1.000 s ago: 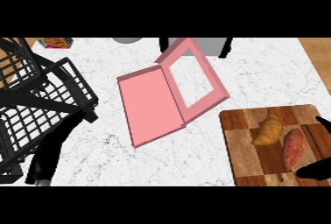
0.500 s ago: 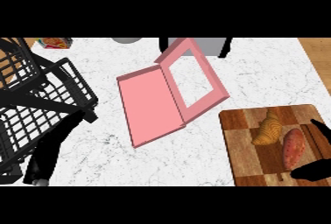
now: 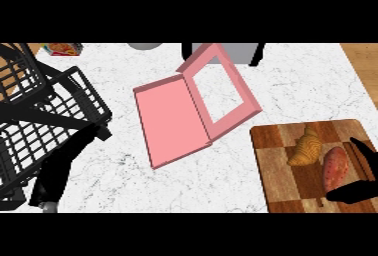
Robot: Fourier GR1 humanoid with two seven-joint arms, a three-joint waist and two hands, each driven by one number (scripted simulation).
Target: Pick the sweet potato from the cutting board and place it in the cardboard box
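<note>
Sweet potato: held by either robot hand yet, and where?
Not held. The right robot hand brackets the sweet potato on the cutting board, not closed on it.

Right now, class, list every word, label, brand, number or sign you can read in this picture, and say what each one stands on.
None can be read.
Small packet at the counter's far left edge: red and yellow print, too small and blurred to read.
Pink box, cutting board, sweet potato, croissant and black wire rack: no lettering shows on any of them.
</note>
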